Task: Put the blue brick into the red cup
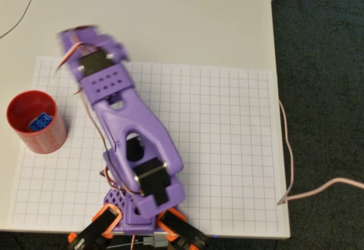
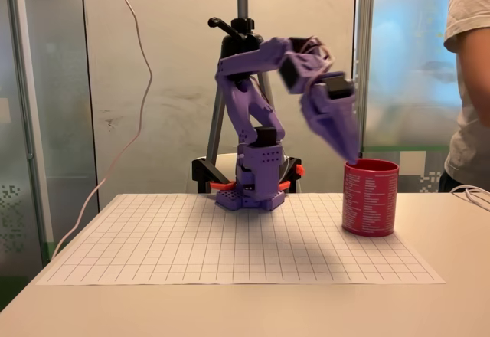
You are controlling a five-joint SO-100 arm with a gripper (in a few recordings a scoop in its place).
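Overhead, the blue brick [image 1: 40, 122] lies inside the red cup [image 1: 50, 139] at the grid mat's [image 1: 227, 148] left edge. Seen from the fixed view, the purple arm [image 2: 249, 115] arches rightward, its gripper [image 2: 348, 152] slanting down to the right, its tip by the cup's left rim; blur hides whether the claw is released or clenched.

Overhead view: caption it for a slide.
Blue brick lies inside the red cup beside the purple arm.

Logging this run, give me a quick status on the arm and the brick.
Gripper off to the side of the red cup, blurred, fingers unreadable. Blue brick inside the cup. Nothing in the way on the grid mat.
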